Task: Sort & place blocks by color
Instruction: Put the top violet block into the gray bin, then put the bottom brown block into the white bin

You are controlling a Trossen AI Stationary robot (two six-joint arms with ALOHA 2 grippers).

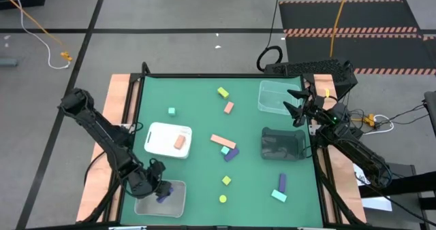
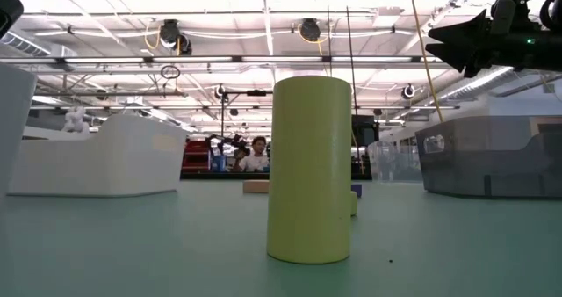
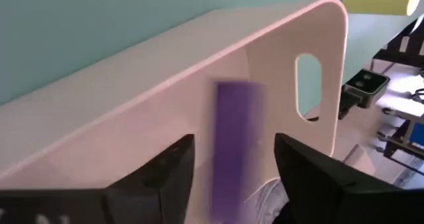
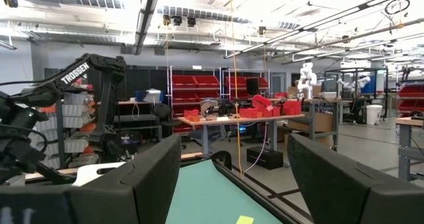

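At the near left corner of the green table, the left tool hangs over a clear tray. Its two dark fingers stand apart with a purple bar between them; the bar looks blurred and clear of both fingers, so it does not appear gripped, and in the high view the purple piece lies inside that tray. The right tool is raised at the far right of the table, just beside another clear tray, fingers spread wide and holding nothing.

A salmon block rests in the white tray. Loose on the table are a mint cube, a yellow block, a salmon block, a long salmon bar touching a mint and purple pair, a yellow cube, a yellow cylinder, and a purple bar with a mint block near the front right. A dark tray sits right of centre.
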